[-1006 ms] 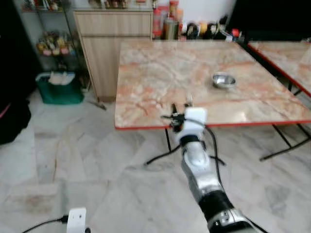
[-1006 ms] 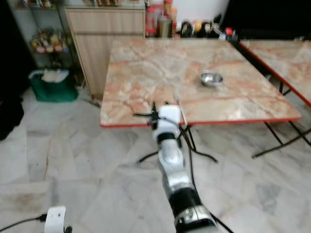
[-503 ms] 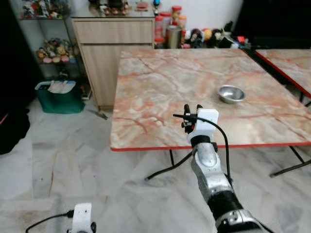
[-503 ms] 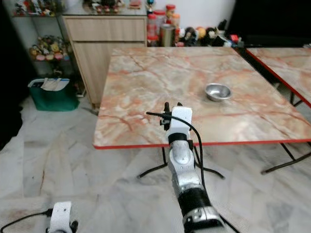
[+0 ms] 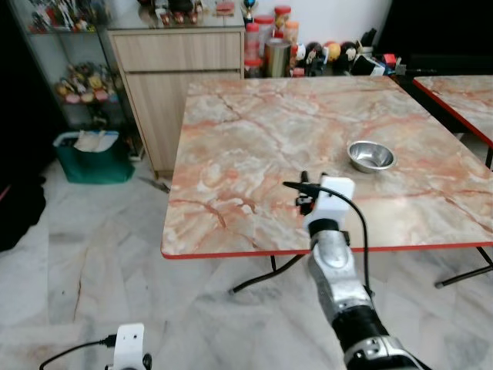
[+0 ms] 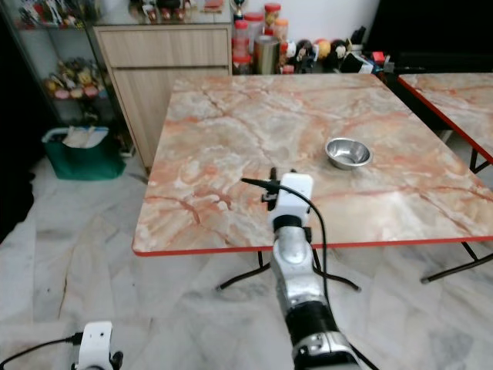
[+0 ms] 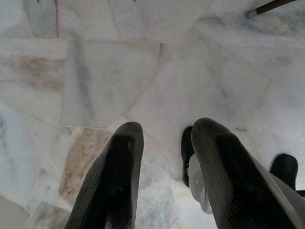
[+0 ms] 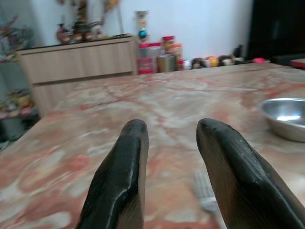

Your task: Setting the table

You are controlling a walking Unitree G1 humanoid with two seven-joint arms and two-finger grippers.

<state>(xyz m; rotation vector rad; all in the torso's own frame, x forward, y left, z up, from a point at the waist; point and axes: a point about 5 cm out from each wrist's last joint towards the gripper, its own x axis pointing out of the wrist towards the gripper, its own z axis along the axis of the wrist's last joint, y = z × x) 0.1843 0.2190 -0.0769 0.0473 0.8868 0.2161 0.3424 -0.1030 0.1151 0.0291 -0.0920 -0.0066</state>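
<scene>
Over the counter's point(image 5: 246, 162) near edge the right hand point(image 8: 171, 143) hovers, fingers parted and empty; a bowl point(image 5: 370, 155) sits at two o'clock.

Glossy marble table point(image 5: 254, 139), shiny metal bowl point(image 5: 370, 156), wooden cabinet point(image 5: 173, 69).
</scene>
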